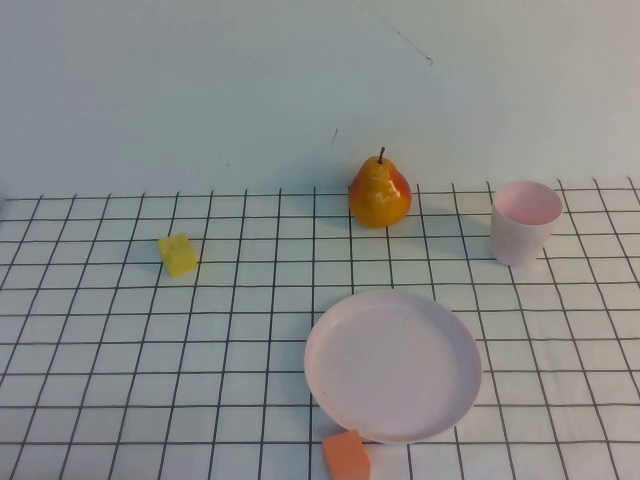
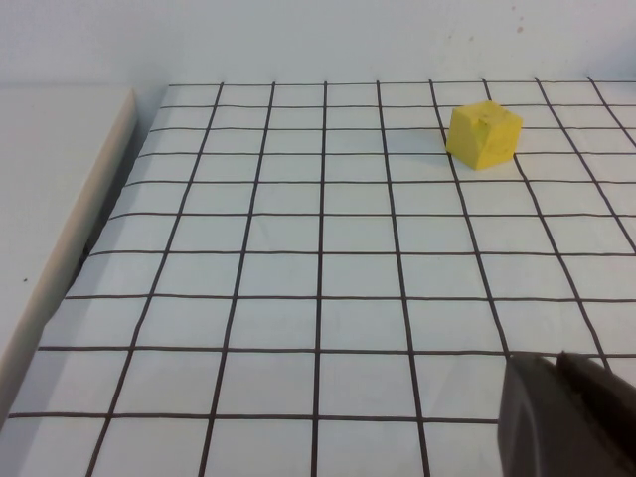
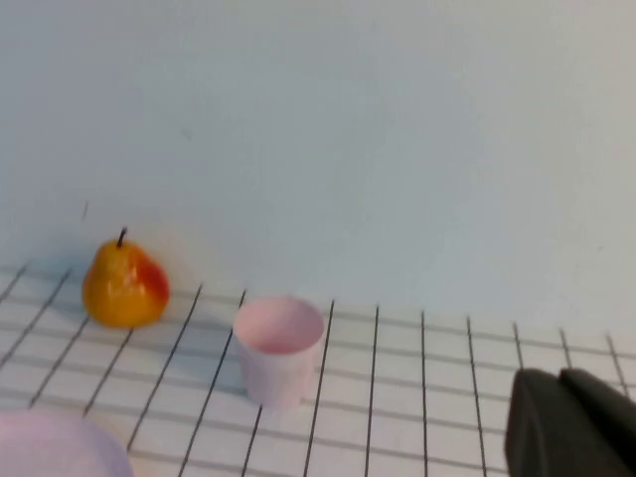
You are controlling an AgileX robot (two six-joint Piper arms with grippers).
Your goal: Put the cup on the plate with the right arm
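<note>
The pale pink cup (image 1: 524, 221) stands upright and empty at the back right of the gridded table; it also shows in the right wrist view (image 3: 278, 348). The round pale pink plate (image 1: 392, 364) lies empty at the front centre, its edge just showing in the right wrist view (image 3: 55, 447). Neither arm shows in the high view. My right gripper (image 3: 556, 383) is shut and empty, well off from the cup. My left gripper (image 2: 555, 363) is shut and empty, hovering over the left part of the table.
An orange-red pear (image 1: 380, 193) stands at the back centre, left of the cup. A yellow cube (image 1: 178, 254) sits at the left. An orange block (image 1: 346, 456) lies at the plate's front edge. A white ledge (image 2: 60, 219) borders the table's left side.
</note>
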